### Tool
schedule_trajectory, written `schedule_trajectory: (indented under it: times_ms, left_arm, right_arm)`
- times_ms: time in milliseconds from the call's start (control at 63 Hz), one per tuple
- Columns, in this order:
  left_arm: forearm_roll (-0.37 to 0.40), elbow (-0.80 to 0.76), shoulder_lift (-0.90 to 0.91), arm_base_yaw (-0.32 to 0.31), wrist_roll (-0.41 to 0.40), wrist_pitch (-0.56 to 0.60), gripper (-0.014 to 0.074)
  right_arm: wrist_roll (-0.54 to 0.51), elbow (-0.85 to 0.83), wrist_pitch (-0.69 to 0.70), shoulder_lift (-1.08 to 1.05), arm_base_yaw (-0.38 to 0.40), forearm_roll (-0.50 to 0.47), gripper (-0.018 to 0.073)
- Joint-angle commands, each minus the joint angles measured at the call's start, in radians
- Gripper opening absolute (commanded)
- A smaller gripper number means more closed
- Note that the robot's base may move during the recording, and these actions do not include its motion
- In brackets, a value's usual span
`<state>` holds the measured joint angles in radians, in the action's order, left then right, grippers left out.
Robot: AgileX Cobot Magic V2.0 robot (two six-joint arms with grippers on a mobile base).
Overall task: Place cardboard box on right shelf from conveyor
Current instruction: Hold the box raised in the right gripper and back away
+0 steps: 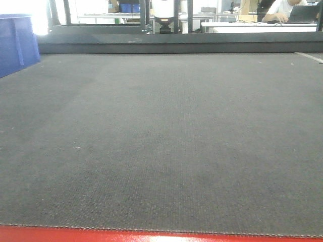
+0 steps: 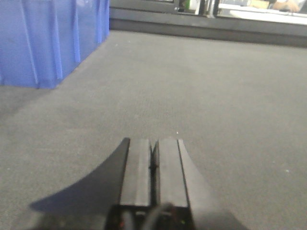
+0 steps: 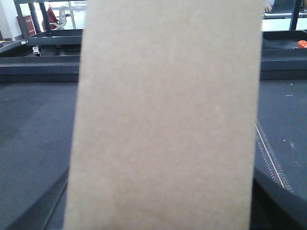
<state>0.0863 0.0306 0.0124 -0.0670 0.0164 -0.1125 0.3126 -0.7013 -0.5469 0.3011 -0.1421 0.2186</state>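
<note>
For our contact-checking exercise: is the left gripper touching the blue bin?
Apart. The left wrist view shows the left gripper, shut, with a stretch of bare conveyor belt between its tips and the blue bin.

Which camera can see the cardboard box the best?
The right wrist camera. There the cardboard box fills the middle of the picture, a plain tan face, very close. The front camera and the left wrist camera show no box at all, only the conveyor and a blue bin.
</note>
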Motion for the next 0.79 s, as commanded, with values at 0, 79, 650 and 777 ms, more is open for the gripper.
schedule_trajectory:
  times_ms: [0, 79, 650, 777]
  left_arm:
    - [0.005, -0.003, 0.011, -0.005, -0.005, 0.085, -0.0119]
    - [0.005, -0.003, 0.011, -0.005, -0.005, 0.085, -0.0119]
    - [0.005, -0.003, 0.011, -0.005, -0.005, 0.085, -0.0119]
    - [0.005, -0.003, 0.011, -0.005, -0.005, 0.085, -0.0119]
  right_arm:
    - [-0.011, -0.028, 0.105, 0.009, 0.006, 0.014, 0.0182]
    - [-0.011, -0.028, 0.105, 0.009, 0.006, 0.014, 0.0182]
    - [-0.011, -0.028, 0.106, 0.009, 0.006, 0.014, 0.0182]
    - [-0.011, -0.028, 0.106, 0.009, 0.006, 0.014, 0.0182]
